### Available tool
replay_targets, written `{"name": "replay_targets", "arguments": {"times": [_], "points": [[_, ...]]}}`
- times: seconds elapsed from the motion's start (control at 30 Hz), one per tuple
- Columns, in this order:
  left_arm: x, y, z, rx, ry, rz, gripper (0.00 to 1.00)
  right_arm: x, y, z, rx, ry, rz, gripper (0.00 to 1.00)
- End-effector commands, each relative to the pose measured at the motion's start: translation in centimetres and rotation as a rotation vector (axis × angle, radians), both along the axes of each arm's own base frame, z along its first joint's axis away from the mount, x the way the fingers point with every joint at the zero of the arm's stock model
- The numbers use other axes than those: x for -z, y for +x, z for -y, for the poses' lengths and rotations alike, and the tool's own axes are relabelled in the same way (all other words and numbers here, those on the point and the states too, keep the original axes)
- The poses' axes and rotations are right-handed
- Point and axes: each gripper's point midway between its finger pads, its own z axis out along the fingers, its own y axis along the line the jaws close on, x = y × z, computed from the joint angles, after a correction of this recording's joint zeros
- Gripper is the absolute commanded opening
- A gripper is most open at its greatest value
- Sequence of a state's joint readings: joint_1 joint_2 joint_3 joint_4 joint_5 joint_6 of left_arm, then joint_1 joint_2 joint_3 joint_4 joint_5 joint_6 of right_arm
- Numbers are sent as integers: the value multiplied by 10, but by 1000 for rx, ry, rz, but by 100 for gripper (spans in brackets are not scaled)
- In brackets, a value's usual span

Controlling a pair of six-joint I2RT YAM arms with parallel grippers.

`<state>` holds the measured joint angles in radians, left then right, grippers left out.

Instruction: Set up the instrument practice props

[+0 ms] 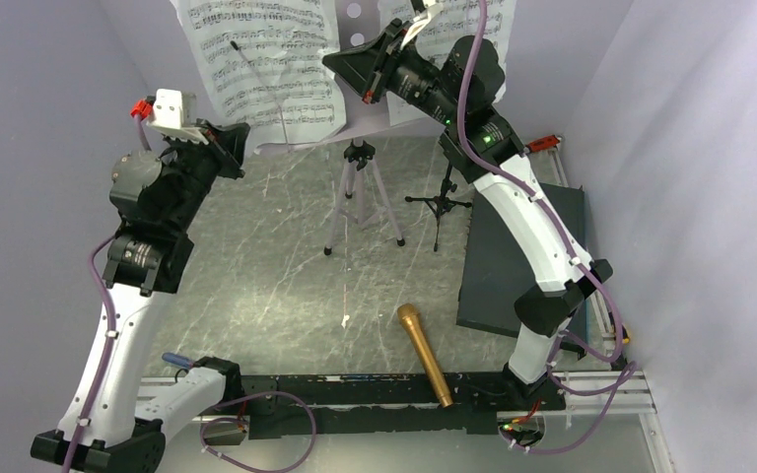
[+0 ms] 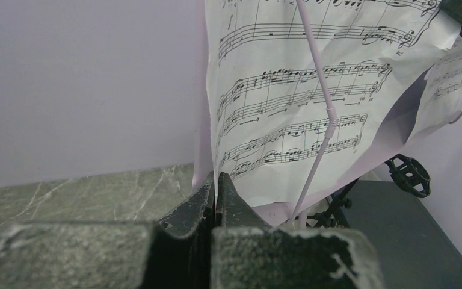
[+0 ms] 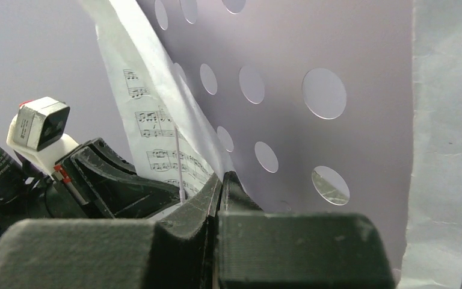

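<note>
The stand (image 1: 358, 153) is up on its tripod at the back of the surface, desk facing the arms, so that part looks done. Both sheets are on the desk. The right sheet (image 3: 445, 150) lies flat against it. The left sheet (image 1: 256, 59) is not settled: in the right wrist view its right edge bows away from the perforated desk.

That sheet appears to be held at both sides. The left gripper (image 2: 216, 180) has its jaws closed at the sheet's lower left edge, which runs down between the tips. The right gripper (image 3: 222, 180) has its jaws closed on the lifted right edge. I take the step in hand to be seating this page.

The mic (image 1: 425, 355) has not been placed. It lies flat near the front of the surface, well apart from everything at the back. Its long axis runs near to far with a slight slant. The head points away from the arms and a little left, and the tail reaches the black rail at the near edge.

The mic stand (image 1: 441, 202) is upright just right of the stand's legs, and its ring is empty. What is left, I judge, is to flatten the left sheet and then set the mic into the ring.
</note>
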<state>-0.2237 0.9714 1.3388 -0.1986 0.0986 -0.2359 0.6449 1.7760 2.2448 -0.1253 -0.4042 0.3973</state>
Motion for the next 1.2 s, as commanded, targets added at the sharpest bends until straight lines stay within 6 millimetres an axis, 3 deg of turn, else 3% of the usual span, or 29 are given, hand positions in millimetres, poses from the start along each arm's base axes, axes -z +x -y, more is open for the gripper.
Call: {"name": "replay_targets", "arguments": {"times": [0.0, 0.4, 0.57, 0.73, 0.83, 0.97, 1.17], "points": [[-7, -9, -8, -31, -42, 40, 3, -28, -13, 5, -29, 59, 65, 0], [1, -10, -13, -56, -65, 33, 3, -31, -14, 1, -53, 79, 56, 1], [1, -11, -14, -61, -77, 38, 3, -34, -16, 1, -66, 95, 55, 9], [1, -11, -13, -59, -79, 39, 7, -32, -19, 3, -66, 100, 52, 26], [1, -12, -13, -59, -82, 39, 19, -35, -23, 8, -56, 111, 66, 32], [1, -14, -14, -60, -86, 44, 45, -38, -30, 16, -43, 117, 69, 42], [1, -20, -18, -74, -84, 43, 74, -46, -49, 32, -36, 145, 99, 69]]}}
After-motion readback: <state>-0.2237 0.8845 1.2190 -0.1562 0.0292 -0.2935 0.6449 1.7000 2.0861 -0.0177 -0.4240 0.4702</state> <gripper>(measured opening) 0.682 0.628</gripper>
